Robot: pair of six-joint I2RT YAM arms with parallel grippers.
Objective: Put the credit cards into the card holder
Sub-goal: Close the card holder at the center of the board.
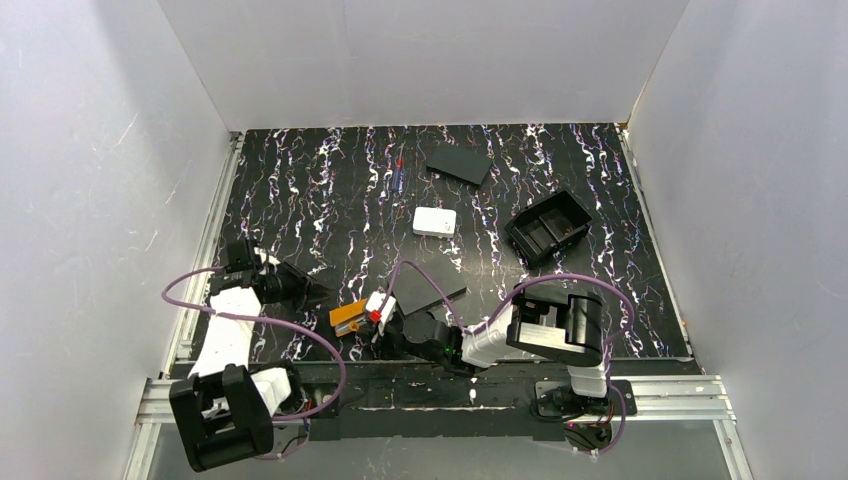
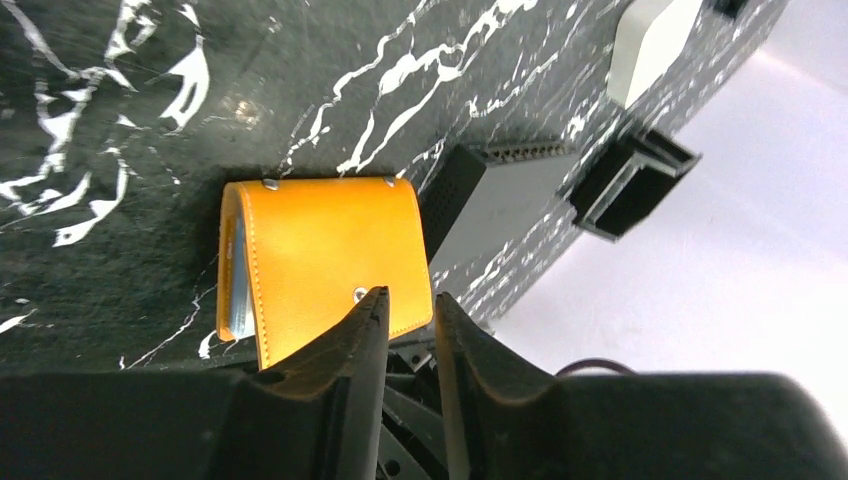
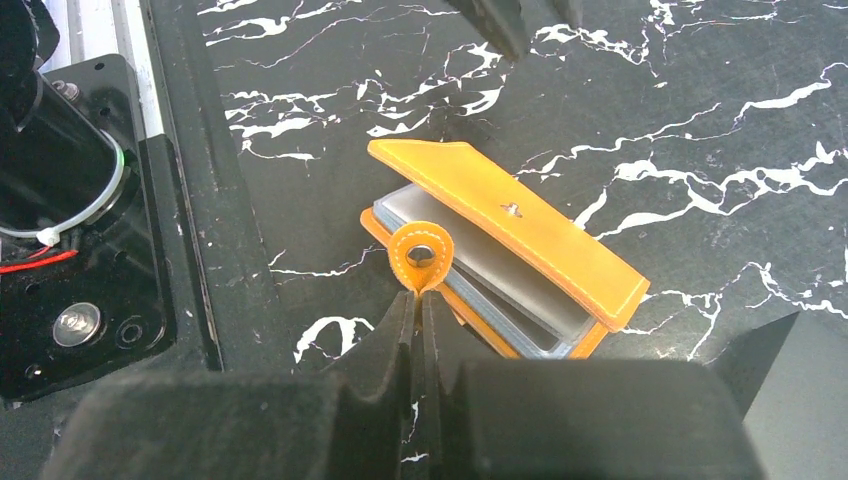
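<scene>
The orange card holder (image 1: 345, 317) lies near the table's front edge, between the two grippers. In the right wrist view it (image 3: 520, 225) is half open, its top flap raised over pale blue-grey inner layers. My right gripper (image 3: 418, 298) is shut on its round clasp tab (image 3: 420, 255); from above the gripper (image 1: 374, 322) sits just right of the holder. My left gripper (image 2: 405, 300) has its jaws a little apart with nothing between them, in the air short of the holder's (image 2: 320, 250) flap edge. From above it (image 1: 322, 291) is just left of the holder. I cannot make out any loose credit card.
A flat black rectangle (image 1: 428, 288) lies just right of the holder. A white box (image 1: 435, 221), a second black rectangle (image 1: 458, 163), a pen (image 1: 398, 172) and a black tray (image 1: 548, 226) lie farther back. White walls enclose the table.
</scene>
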